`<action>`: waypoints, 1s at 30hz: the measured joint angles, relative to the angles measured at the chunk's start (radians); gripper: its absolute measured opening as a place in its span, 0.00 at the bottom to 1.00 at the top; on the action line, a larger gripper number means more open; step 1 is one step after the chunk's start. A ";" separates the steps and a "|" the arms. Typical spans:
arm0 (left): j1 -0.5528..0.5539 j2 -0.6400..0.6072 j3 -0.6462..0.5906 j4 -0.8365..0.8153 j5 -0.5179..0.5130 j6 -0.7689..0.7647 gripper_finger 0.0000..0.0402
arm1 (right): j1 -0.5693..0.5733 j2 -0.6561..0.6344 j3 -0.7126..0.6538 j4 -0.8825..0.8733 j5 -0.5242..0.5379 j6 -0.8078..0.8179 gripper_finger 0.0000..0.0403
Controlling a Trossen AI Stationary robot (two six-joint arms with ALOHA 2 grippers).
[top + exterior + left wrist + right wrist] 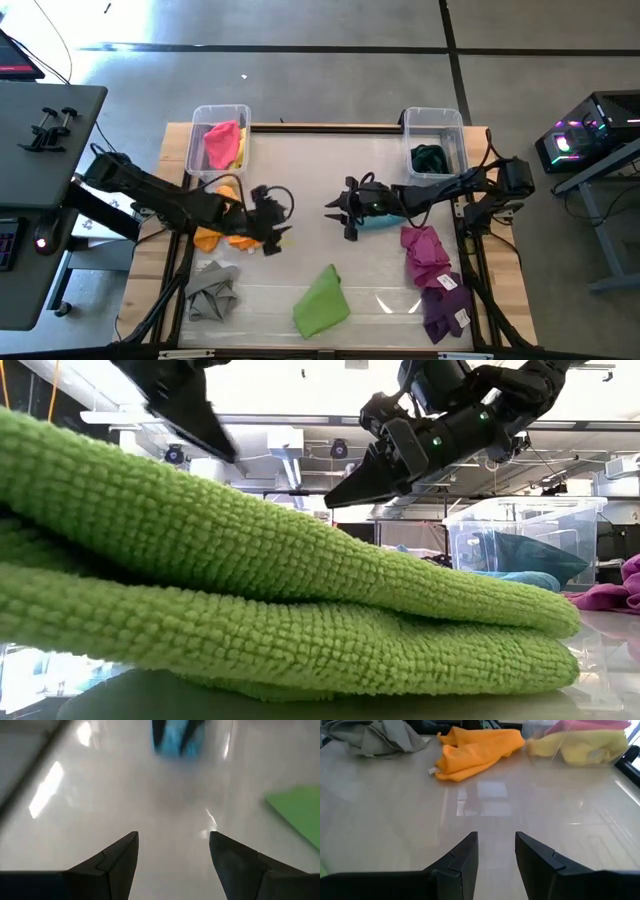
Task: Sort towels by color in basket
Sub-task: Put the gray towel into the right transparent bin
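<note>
Tabletop point(300, 170): two bins at the far edge, towels scattered. Right gripper point(338, 210) empty, narrowly parted, over the blue towel point(380, 220). Left gripper point(272, 235) empty, wide, beside the orange towel point(222, 238). We judge: pinch one cloth at its fold, lift clear.

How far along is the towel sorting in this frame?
Done: pink towel and yellow towel in the left bin, dark green towel in the right bin. In hand: nothing; left gripper and right gripper are open. Left: orange, grey, lime, light blue, magenta, purple.
</note>
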 joint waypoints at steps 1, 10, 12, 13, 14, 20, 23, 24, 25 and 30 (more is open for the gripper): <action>-0.028 0.000 0.021 -0.080 0.014 -0.082 0.58 | 0.001 0.000 0.000 0.000 -0.001 -0.010 0.31; -0.279 0.005 0.064 -0.546 0.460 -0.965 0.58 | 0.003 0.000 0.000 0.007 -0.056 -0.055 0.31; -0.341 0.006 0.053 -0.580 0.547 -1.125 0.57 | 0.003 0.000 0.000 0.007 -0.064 -0.048 0.31; -0.374 0.006 0.046 -0.587 0.579 -1.189 0.57 | 0.003 0.000 0.000 0.007 -0.073 -0.040 0.31; -0.402 0.006 0.039 -0.592 0.602 -1.239 0.56 | 0.003 0.000 0.000 0.007 -0.080 -0.032 0.31; -0.528 0.006 -0.056 -0.503 0.609 -1.435 0.52 | 0.026 0.000 0.000 0.005 -0.097 -0.040 0.31; -0.542 0.006 -0.128 -0.409 0.606 -1.464 0.50 | 0.042 0.000 0.000 0.004 -0.097 -0.055 0.31; -0.544 0.006 -0.152 -0.367 0.607 -1.457 0.50 | 0.047 0.000 0.000 0.004 -0.097 -0.056 0.31; -0.544 0.007 -0.176 -0.323 0.616 -1.441 0.49 | 0.051 0.000 0.000 0.004 -0.097 -0.056 0.31; -0.544 0.050 -0.263 -0.224 0.718 -1.343 0.44 | 0.061 0.000 0.000 0.004 -0.097 -0.063 0.31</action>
